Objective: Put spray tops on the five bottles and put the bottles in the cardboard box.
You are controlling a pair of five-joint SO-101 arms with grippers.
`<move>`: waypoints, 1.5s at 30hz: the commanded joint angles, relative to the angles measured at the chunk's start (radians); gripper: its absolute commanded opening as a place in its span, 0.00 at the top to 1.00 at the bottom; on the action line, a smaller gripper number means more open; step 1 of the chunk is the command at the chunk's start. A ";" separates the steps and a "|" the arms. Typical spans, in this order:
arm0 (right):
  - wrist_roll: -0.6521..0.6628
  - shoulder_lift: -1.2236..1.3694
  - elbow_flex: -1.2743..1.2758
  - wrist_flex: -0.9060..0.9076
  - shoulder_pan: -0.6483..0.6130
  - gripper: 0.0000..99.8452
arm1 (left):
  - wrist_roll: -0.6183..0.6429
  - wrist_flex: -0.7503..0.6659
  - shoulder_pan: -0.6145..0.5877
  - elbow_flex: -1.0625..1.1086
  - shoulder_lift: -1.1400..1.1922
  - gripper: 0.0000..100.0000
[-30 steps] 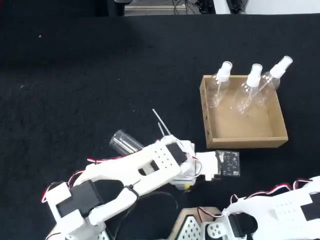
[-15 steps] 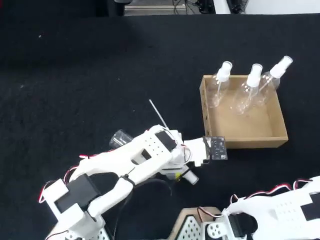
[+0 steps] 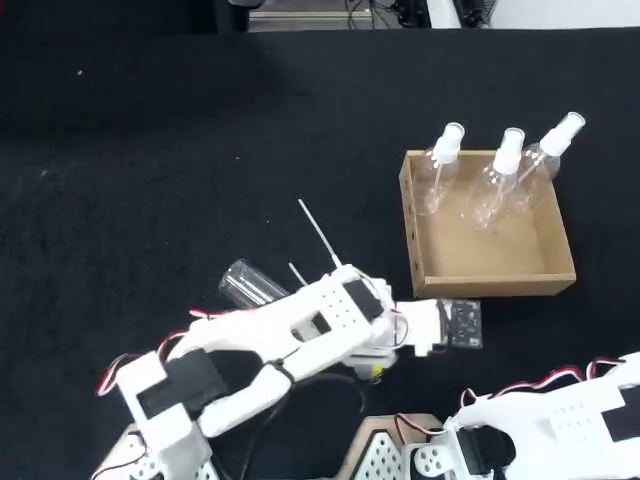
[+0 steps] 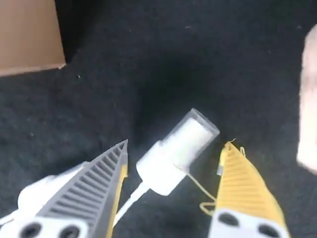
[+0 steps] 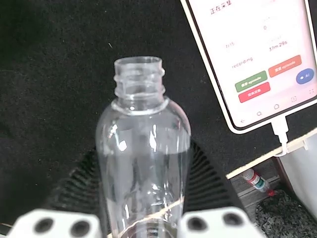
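My left gripper [image 4: 176, 145] is open low over the black table, with a white spray top [image 4: 174, 153] lying between its grey and yellow fingers. In the high view the left arm [image 3: 300, 335] lies across the table's front centre, and thin white dip tubes [image 3: 320, 235] stick out past it. A capless clear bottle [image 3: 250, 283] lies on its side next to that arm. My right gripper [image 5: 146, 166] is shut on another clear, capless bottle [image 5: 143, 124], held roughly level. The cardboard box [image 3: 490, 275] at the right holds three bottles with spray tops [image 3: 505, 170].
A phone [image 5: 252, 54] with a lit screen lies beside the held bottle, a cable plugged into it. The right arm [image 3: 560, 425] sits at the table's front right edge. One corner of the box [image 4: 29, 34] is close to the left gripper.
The left arm swung away to the left and outward half a second ago, then returned right and toward me. A second dip tube shows beside it now. The right arm has kept still.
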 commanded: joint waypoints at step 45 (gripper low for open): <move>-0.129 -0.289 -0.239 0.311 -0.206 0.99 | 0.374 0.951 -0.529 -1.550 -0.087 0.95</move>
